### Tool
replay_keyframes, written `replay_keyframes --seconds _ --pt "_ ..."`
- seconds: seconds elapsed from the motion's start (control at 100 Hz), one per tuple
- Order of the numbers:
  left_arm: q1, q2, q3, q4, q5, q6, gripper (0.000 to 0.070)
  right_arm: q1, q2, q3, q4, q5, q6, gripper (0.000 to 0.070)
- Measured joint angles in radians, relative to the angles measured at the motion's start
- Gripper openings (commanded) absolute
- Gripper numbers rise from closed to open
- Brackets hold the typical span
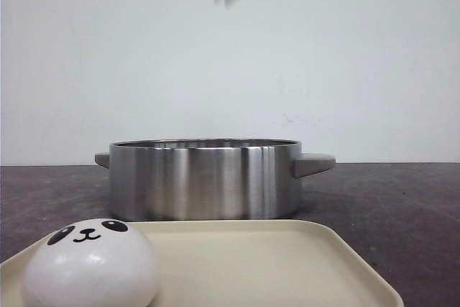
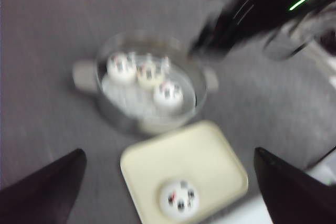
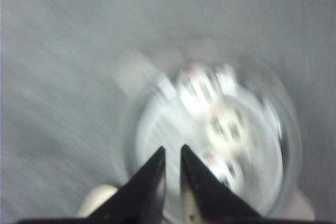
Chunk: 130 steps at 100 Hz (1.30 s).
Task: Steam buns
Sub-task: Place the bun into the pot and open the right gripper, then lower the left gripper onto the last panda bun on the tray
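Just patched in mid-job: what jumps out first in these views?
A panda-faced bun sits alone on the cream tray, nearest the camera. Behind it stands the steel pot, with three more buns inside. The right pincer hangs blurred above the pot, nearly closed and empty.

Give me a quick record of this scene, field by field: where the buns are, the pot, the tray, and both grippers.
Buns in pot: three
Bun on tray: one, panda face showing
Pot: steel, two side handles, behind the tray
Tray: cream, nearest the camera
Left gripper: open, empty, high above the scene
Right gripper: nearly closed, empty, above the pot
Image quality: both wrist views blurred
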Motion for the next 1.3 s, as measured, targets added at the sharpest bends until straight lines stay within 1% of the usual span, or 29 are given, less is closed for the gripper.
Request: replay_keyframes --seconds 0.07,0.17,0.22,0.31,0.41,0.58,0.78,0.99,1.1,1.12,1.15,1.19,1.23,1.301 --pt "-0.002 0.007 -0.092 0.04 0.048 -0.02 0.062 0.052 -0.096 0.005 0.005 0.052 -0.031 0.001" --pt "-0.022 0.026 -0.214 0.106 0.135 -0.035 0.062 0.103 -0.196 0.005 -0.023 0.117 -0.066 0.001" --pt "-0.04 0.042 -0.266 0.127 0.15 -0.046 0.0622 0.124 -0.23 0.005 -0.049 0.146 -0.078 0.001" --pt "-0.077 0.083 -0.348 0.166 0.151 -0.058 0.0628 0.156 -0.272 0.004 -0.089 0.199 -0.085 0.001" --pt "-0.127 0.146 -0.398 0.221 0.151 -0.069 0.0628 0.19 -0.314 0.003 -0.098 0.23 -0.089 0.001" --pt "-0.23 0.287 -0.407 0.297 0.141 -0.075 0.0627 0.225 -0.386 0.003 -0.111 0.263 -0.09 0.001" --pt "-0.327 0.457 -0.407 0.385 0.116 -0.098 0.0627 0.224 -0.418 0.003 -0.183 0.308 -0.089 0.001" --pt "-0.38 0.606 -0.407 0.435 0.107 -0.117 0.0627 0.225 -0.439 0.003 -0.21 0.308 -0.089 0.001" --pt "-0.388 0.669 -0.407 0.444 0.078 -0.122 0.0618 0.225 -0.451 0.003 -0.22 0.308 -0.089 0.001" --pt "-0.388 0.679 -0.407 0.444 0.073 -0.122 0.0604 0.225 -0.453 0.003 -0.223 0.308 -0.089 0.001" --pt "-0.389 0.693 -0.407 0.445 0.063 -0.123 0.0564 0.225 -0.455 0.003 -0.227 0.308 -0.089 0.001" --pt "-0.39 0.709 -0.407 0.447 0.055 -0.123 0.0479 0.225 -0.458 0.003 -0.232 0.308 -0.089 0.001" --pt "-0.391 0.721 -0.407 0.45 0.052 -0.122 0.0354 0.225 -0.46 0.003 -0.236 0.309 -0.089 0.001" --pt "-0.393 0.733 -0.407 0.459 0.043 -0.118 0.0074 0.225 -0.463 0.003 -0.238 0.322 -0.089 0.001"
